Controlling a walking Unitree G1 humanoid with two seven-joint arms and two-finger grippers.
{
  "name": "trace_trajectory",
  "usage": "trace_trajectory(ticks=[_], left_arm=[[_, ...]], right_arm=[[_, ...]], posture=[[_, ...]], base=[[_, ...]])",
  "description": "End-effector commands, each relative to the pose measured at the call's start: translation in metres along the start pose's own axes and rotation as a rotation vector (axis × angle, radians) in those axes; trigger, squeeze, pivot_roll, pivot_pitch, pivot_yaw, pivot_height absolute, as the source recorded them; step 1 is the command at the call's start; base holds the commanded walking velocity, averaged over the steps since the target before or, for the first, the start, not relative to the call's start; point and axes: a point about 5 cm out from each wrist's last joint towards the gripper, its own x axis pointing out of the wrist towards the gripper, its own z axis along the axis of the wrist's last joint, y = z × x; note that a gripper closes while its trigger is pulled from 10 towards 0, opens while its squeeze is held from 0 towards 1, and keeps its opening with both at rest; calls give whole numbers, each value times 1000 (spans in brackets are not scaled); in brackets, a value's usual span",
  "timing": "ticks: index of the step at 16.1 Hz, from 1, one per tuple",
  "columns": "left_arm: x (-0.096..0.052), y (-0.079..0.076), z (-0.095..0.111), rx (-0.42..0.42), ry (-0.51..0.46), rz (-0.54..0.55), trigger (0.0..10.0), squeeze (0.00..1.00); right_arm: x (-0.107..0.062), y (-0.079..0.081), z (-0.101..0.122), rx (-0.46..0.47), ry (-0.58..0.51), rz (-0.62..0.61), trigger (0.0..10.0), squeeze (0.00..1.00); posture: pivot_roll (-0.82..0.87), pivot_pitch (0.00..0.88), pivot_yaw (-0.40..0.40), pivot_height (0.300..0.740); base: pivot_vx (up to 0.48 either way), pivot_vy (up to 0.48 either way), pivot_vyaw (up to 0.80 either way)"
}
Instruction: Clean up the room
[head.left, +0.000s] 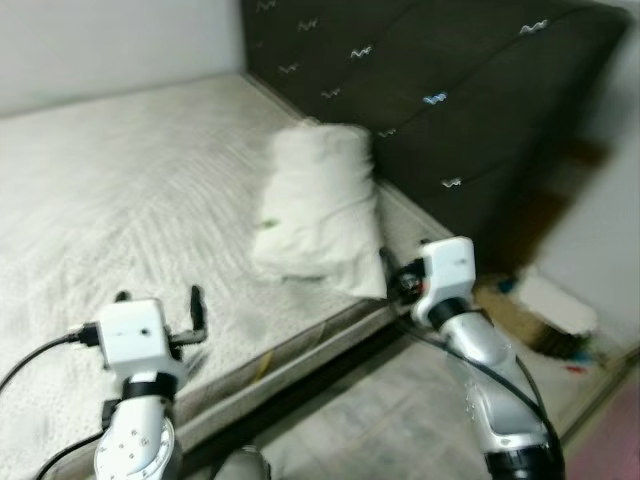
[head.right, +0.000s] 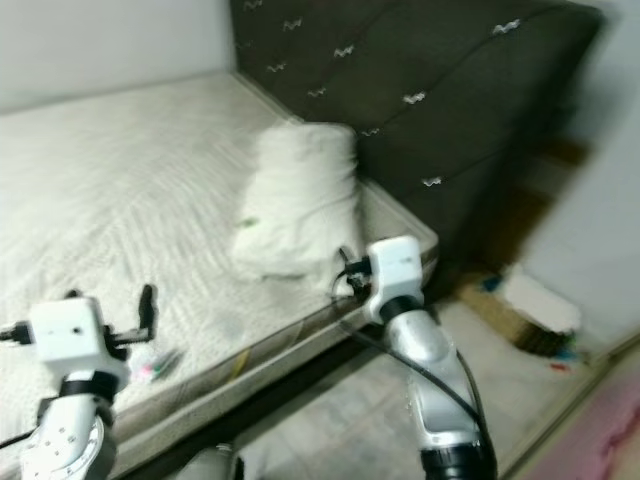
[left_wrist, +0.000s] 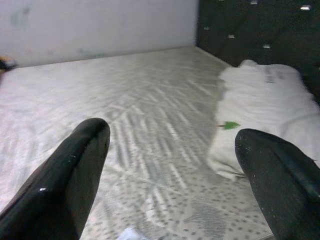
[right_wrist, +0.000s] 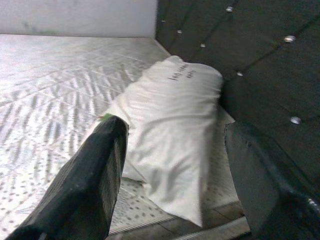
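A white pillow (head.left: 320, 205) lies on the pale mattress (head.left: 130, 190), against the dark tufted headboard (head.left: 440, 90). It carries a small green mark (left_wrist: 230, 125). My left gripper (head.left: 160, 303) hovers over the mattress's near edge, open and holding nothing, with the pillow (left_wrist: 265, 105) ahead and to its right. My right gripper (head.left: 393, 272) is at the bed's edge, just off the pillow's near corner. It is open and points at the pillow (right_wrist: 170, 130). A small colourful scrap (head.right: 155, 368) lies on the mattress by the left gripper.
A grey tiled floor (head.left: 400, 410) runs along the bed's near side. At the right, by the wall, a white bundle (head.left: 555, 300) lies among blurred clutter beside the headboard's end. A pale wall (head.left: 100, 40) stands behind the bed.
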Motion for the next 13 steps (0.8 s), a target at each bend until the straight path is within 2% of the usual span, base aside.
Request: trace_trajectory(ticks=[1, 13], left_arm=[[1, 0, 1, 4, -5, -21, 10000, 0], [3, -6, 4, -29, -20, -84, 10000, 0]], right_arm=[[3, 5, 3, 9, -10, 17, 10000, 0], [4, 5, 5, 23, -15, 11, 10000, 0]], posture=[[148, 0, -96, 740], [139, 5, -90, 740]], base=[[0, 0, 794], [0, 0, 794]])
